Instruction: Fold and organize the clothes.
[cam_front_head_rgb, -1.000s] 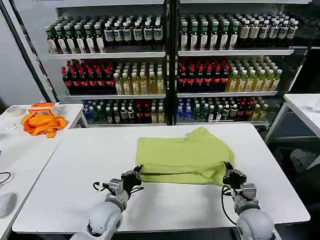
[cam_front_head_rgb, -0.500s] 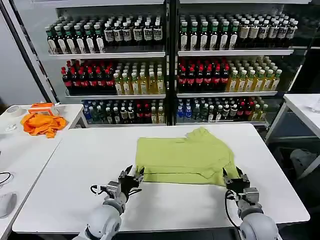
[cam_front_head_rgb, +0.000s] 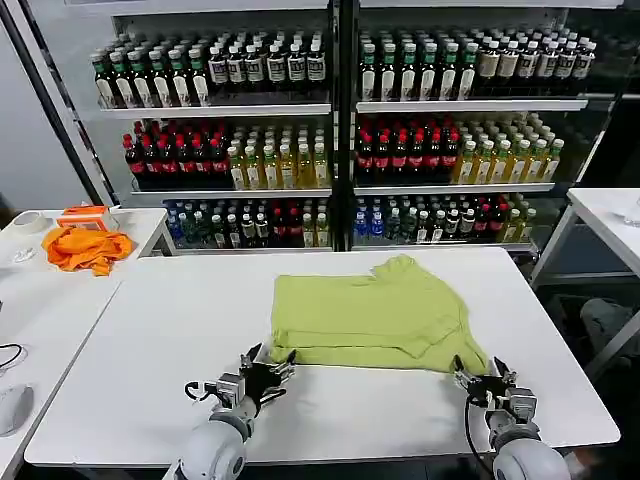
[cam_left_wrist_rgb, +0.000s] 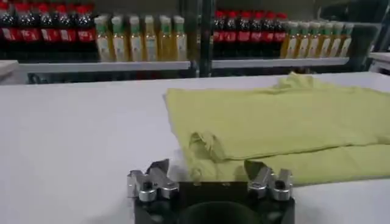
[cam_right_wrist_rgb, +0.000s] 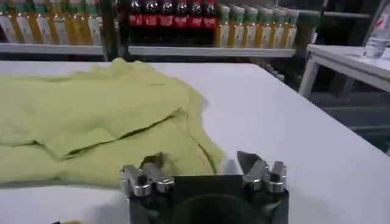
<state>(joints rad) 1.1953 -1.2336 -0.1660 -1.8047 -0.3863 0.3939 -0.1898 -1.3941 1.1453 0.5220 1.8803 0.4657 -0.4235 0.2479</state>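
An orange cloth (cam_front_head_rgb: 86, 248) is seen on the side desk (cam_front_head_rgb: 40, 300) at 10 o'clock. The left tool (cam_front_head_rgb: 262, 368) is positioned at 7 o'clock of the lime-green T-shirt (cam_front_head_rgb: 375, 315), fingers spread and released, just off the shirt's near left corner. The T-shirt is laid folded at the centre of the white desk (cam_front_head_rgb: 150, 330). The right tool (cam_front_head_rgb: 487, 378) is located at 5 o'clock of the shirt, likewise released, just beside its near right corner (cam_right_wrist_rgb: 207, 155).

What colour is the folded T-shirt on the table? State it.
Plain lime green, no print. The T-shirt shows best in the head view, lying folded on the white table.
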